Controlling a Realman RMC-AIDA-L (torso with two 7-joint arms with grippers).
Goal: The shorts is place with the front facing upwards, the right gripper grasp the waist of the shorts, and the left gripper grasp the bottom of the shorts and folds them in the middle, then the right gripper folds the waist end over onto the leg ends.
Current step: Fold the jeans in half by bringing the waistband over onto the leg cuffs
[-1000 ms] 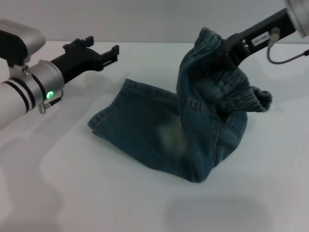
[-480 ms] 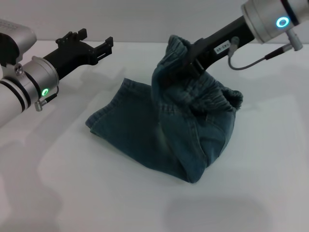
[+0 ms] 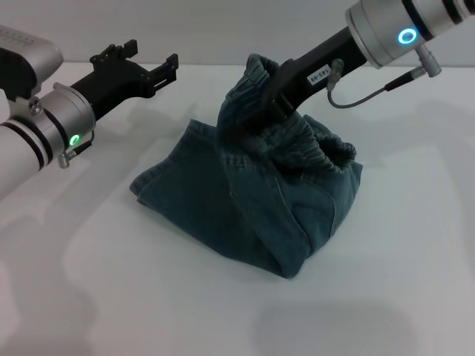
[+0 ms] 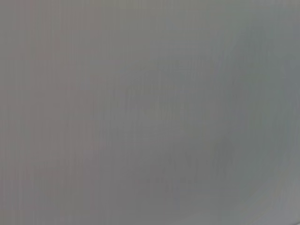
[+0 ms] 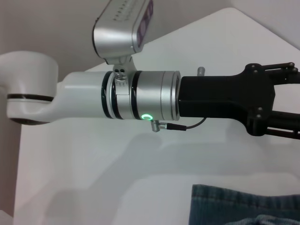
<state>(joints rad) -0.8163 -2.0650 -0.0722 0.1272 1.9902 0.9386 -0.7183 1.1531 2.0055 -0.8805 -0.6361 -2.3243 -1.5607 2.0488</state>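
- The right gripper [image 3: 261,102] is opening its jaws, letting go of the ruffled elastic waist [image 3: 315,144] of the shorts [image 3: 245,200], with that end still raised above the white surface [image 3: 148,297]; I judge this lift lets the waist travel over the lower layer toward the leg ends [image 3: 159,172] without dragging.
- The shorts lie near the middle of the surface, already doubled lengthwise. The leg half lies flat, its hemmed edge toward the left side, while the waist half stands up in a bunched hump.
- The denim is blue-green, with visible stitched seams, and the gathered waistband curls open.
- The left gripper [image 3: 152,65] hovers off the cloth near the far-left edge, jaws apart and holding nothing, seemingly parked clear of the fold's path.
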